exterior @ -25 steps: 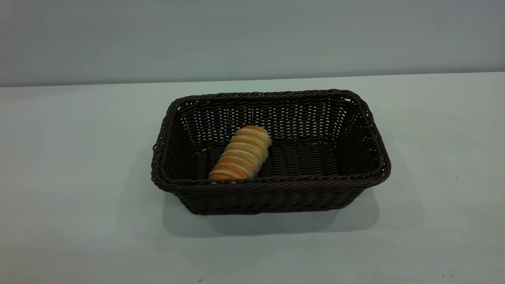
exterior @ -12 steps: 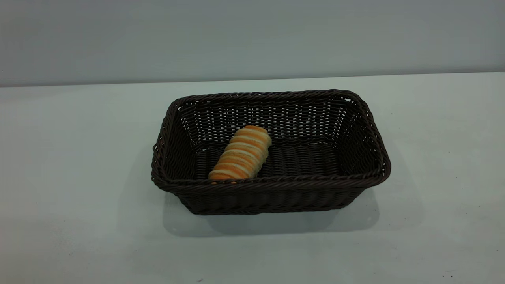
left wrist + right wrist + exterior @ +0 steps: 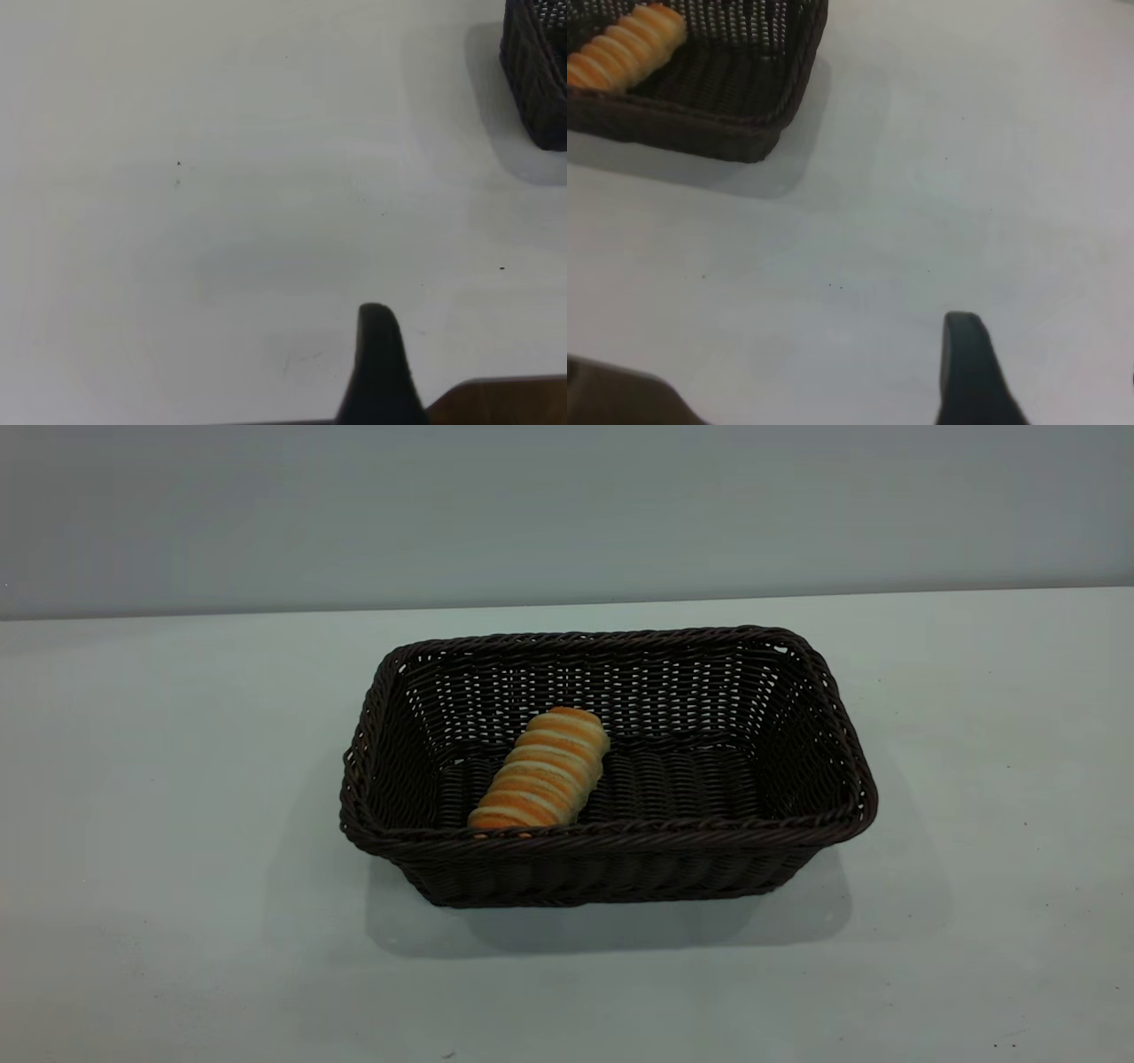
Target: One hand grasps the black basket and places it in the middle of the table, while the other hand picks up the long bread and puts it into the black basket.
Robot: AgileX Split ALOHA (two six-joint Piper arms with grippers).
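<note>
one black basket [image 3: 608, 841], one long bread [image 3: 542, 771], one table [image 3: 177, 779]

left tool [image 3: 379, 372]: one matte black tapered prong, rounded tip; right tool [image 3: 970, 372]: same

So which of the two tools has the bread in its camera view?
The right tool: its wrist view shows the long bread inside the black basket. The left tool sees only a basket corner.

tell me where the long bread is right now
In the exterior view, the small orange-golden striped long bread lies inside the large dark woven wicker basket, on its floor toward the left side, one end near the front rim; the basket sits mid-table.
</note>
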